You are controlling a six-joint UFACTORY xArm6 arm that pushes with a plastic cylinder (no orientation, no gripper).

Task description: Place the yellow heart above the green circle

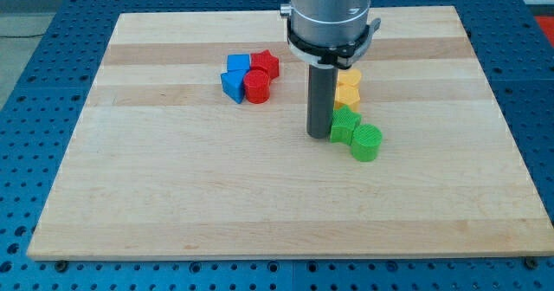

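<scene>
Progress looks partial: yellow heart (347,98) sits up-left of green circle (366,142), a green star (344,123) between them. My tip (319,135), a bare rod holding nothing, stands just left of the star.

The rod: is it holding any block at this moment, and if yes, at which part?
Nothing is held. My tip only rests on the board, just to the view's left of the green star-like block; whether they touch cannot be told.
</scene>
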